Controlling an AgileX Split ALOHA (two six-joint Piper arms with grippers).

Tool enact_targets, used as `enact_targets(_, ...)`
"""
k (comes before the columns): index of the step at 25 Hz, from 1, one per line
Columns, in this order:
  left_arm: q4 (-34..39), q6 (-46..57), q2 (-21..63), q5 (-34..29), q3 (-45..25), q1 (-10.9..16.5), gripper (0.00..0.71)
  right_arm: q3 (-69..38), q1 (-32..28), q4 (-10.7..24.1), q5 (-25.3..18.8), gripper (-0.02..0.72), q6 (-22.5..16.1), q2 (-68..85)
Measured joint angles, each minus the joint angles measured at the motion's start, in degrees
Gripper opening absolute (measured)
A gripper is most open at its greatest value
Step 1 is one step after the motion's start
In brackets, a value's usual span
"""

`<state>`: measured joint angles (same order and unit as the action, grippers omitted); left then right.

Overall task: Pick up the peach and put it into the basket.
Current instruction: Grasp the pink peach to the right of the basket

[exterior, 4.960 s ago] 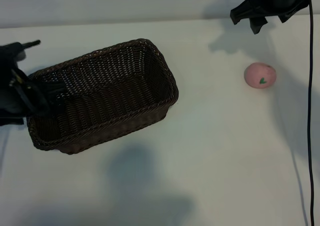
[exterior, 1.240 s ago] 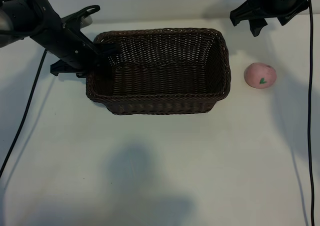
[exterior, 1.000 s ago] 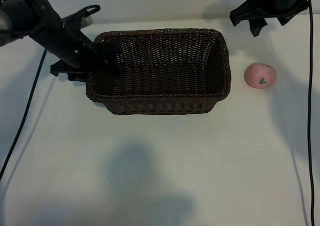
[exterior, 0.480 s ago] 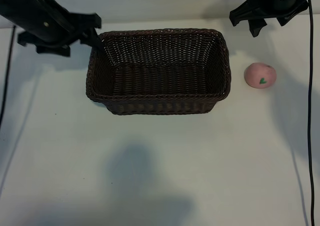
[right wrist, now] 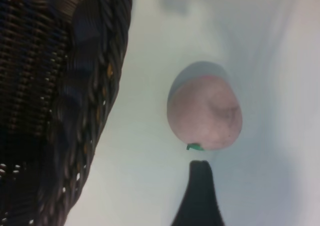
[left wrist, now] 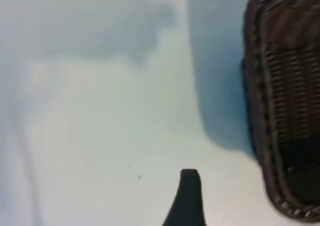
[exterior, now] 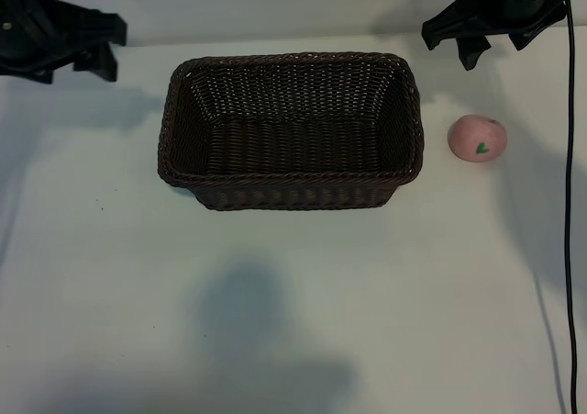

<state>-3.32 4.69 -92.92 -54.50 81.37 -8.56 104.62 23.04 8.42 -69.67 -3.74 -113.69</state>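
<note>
The white table (exterior: 303, 313) lies bare in front of the basket (exterior: 292, 194); the peach (exterior: 477, 139) rests beside it. The left gripper (exterior: 96, 51) and right gripper (exterior: 472, 42) both hang open, empty.

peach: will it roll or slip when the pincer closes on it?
Likely rolls if nudged: the peach is round and sits loose on the table. Its smooth-looking curved skin may squirt from an off-centre pinch. It looks small, probably light.
</note>
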Motion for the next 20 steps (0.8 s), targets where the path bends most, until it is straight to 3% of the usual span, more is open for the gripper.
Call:
enact_targets(6,1.1,0.0,1.2,-1.2,-3.7,0.5,0.596,0.0,0.0,-0.1,0.0,0.555,0.0,0.0)
enact_targets(11,0.9,0.7,3.4,5.2,-12.7,0.5,0.595,0.0,0.0,-0.1,0.0,0.555,0.0,0.0)
enact_targets(20,-3.7,0.9,3.6,14.4,-13.3,0.5,0.593,0.0,0.0,-1.5,0.0,0.555,-0.7,0.0)
